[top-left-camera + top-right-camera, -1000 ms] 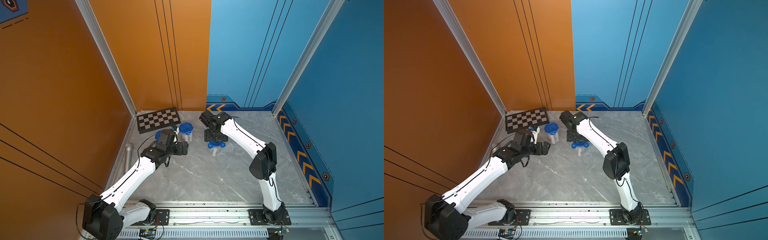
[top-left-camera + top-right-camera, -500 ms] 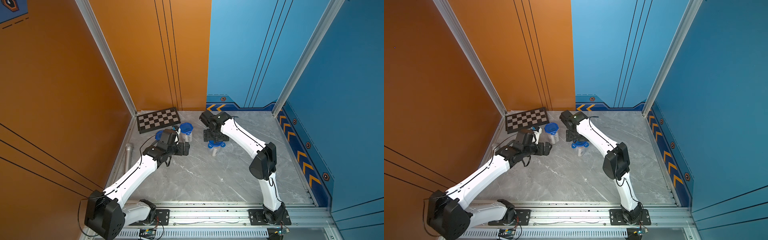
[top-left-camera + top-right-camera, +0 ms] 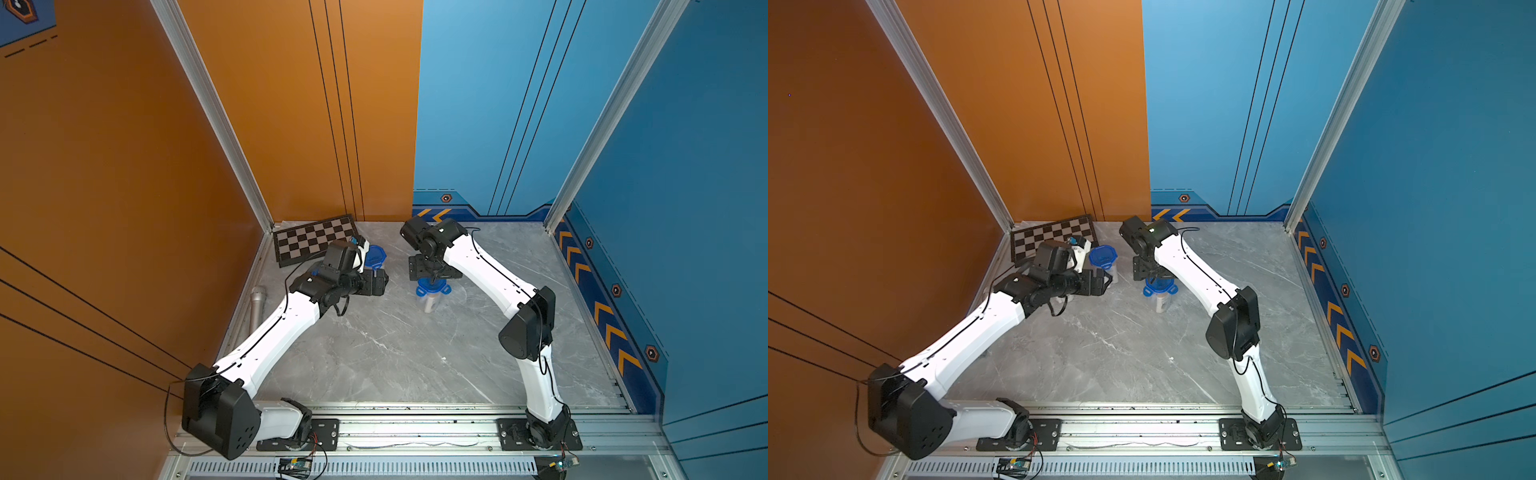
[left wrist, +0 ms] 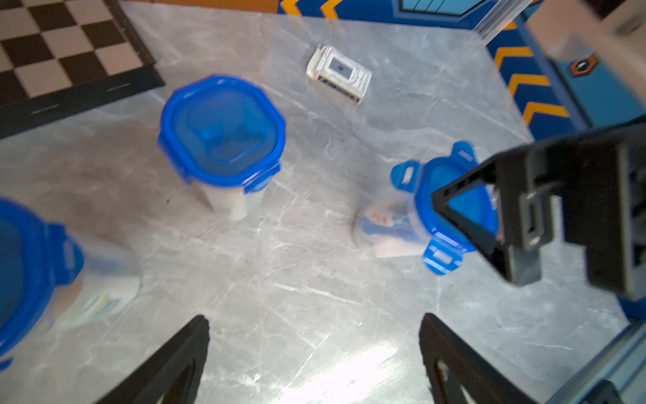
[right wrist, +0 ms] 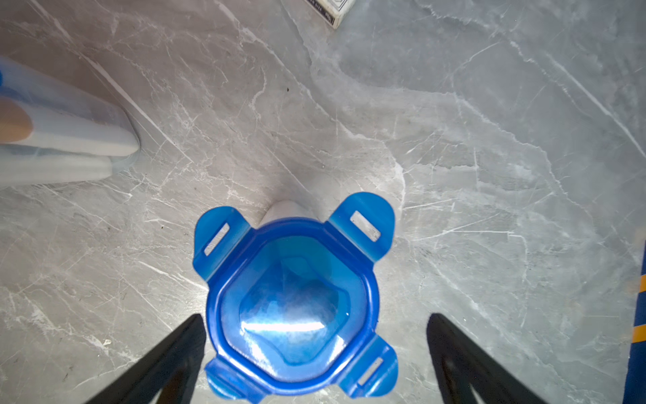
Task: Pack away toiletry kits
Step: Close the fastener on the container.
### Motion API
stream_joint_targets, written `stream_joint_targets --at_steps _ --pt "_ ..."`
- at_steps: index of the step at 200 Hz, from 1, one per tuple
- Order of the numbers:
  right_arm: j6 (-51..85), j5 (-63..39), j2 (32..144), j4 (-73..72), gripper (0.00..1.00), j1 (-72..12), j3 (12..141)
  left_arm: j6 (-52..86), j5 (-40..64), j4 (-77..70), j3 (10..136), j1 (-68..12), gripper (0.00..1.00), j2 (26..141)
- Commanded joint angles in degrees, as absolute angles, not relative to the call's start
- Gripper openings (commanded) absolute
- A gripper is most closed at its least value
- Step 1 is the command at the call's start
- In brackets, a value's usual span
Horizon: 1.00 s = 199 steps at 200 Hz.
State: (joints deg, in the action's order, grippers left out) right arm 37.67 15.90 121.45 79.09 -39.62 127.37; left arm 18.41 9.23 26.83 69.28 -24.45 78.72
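Moved: left arm has reached slightly farther out over the grey marble tabletop [image 3: 395, 353]; right arm and the cups sit as before.
Left tool: left gripper [image 4: 314, 317] is released, jaws wide with nothing between them, hanging over bare marble.
Right tool: right gripper [image 5: 314, 316] is released, jaws spread wide on either side of a blue lid and above it; no grasp shows.
Cup below right tool: tall clear plastic cup with a flared-tab blue lid [image 3: 429, 303] stands upright near the table's middle. Its lid is seated and four clip tabs stick outward. Contents look white and blue, too blurred to name.
Second cup: second clear cup with a clipped-down blue lid [image 4: 222, 129] is upright, near the black-and-cream chessboard [image 3: 311, 241].
Third cup: third blue-lidded clear cup [image 4: 24, 273] is blurred at the edge of the left wrist view.
Others: flat white box with a grey label [image 4: 338, 73] lies on the marble, apart from the cups. Grey metal microphone [image 3: 256, 305] lies along the table's left edge.
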Motion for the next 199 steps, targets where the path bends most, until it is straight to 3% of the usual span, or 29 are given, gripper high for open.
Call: stream_joint_targets --at_steps 1,45,49,94,120,199 --pt "37.65 17.49 115.68 83.47 1.0 -39.73 124.89 19.26 17.36 30.1 75.13 -25.48 0.92 83.74" --pt "41.72 9.5 109.04 76.03 0.9 -38.41 113.84 15.72 21.28 31.55 87.39 -29.2 0.88 96.14" --pt "42.05 8.81 108.67 75.32 0.89 -38.08 113.12 15.09 21.3 31.55 88.27 -29.59 0.83 97.12" --pt "46.06 0.42 104.44 66.45 0.75 -34.75 103.42 9.82 22.07 32.75 96.26 -32.11 0.72 105.85" --pt "46.94 -2.0 103.84 63.24 0.72 -33.54 99.56 7.52 22.06 34.99 99.83 -32.5 0.65 110.01" --pt "47.29 -3.6 105.52 61.33 0.65 -32.94 98.23 6.09 23.79 36.03 100.25 -33.05 0.58 113.73"
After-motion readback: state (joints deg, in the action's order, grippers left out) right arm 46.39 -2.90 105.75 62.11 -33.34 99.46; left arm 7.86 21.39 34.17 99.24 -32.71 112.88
